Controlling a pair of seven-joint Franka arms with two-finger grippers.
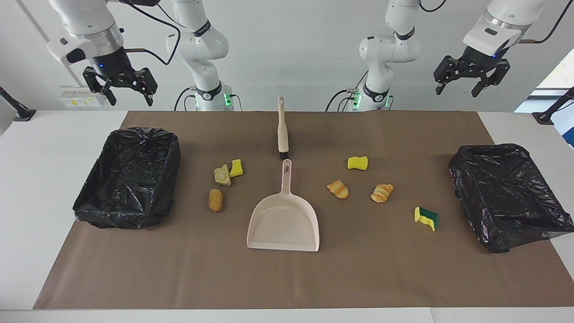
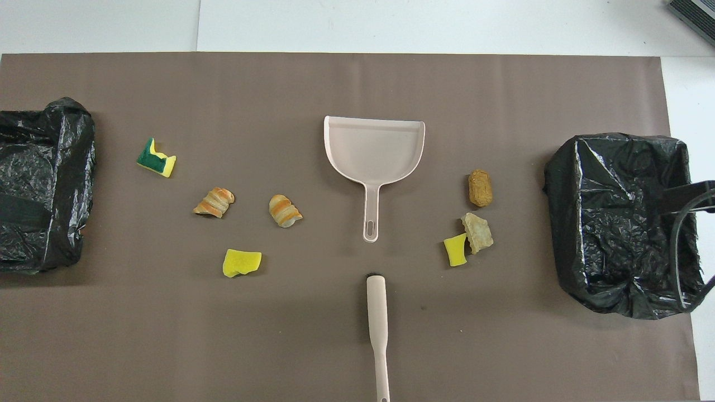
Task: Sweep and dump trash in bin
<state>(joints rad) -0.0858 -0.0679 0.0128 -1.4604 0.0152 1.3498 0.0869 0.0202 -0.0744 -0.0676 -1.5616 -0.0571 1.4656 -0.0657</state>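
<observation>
Facing view. The trash lies loose on the brown mat that covers the counter, in two groups either side of the dustpan. Toward the right arm's end: a beige rocky chunk touching a yellow sponge bit at its 2 o'clock, and a golden-brown lump just apart at the chunk's 7 o'clock. Toward the left arm's end: a yellow sponge piece, two striped croissant-like lumps side by side, and a yellow-and-green sponge close to the bin there. A second bin lined with black plastic sits at the right arm's end. The brush lies at the dustpan's 12 o'clock, in line with its handle. The right hand hangs released, fingers apart, high above the counter's robot-side edge; the left hand likewise, released and holding nothing.

Overhead view. All seven pieces rest flat on the mat, none in the dustpan or either bin. The green-backed sponge has a notched yellow edge; the rocky chunk is rough and pale. Only the right hand shows, at the right edge.
</observation>
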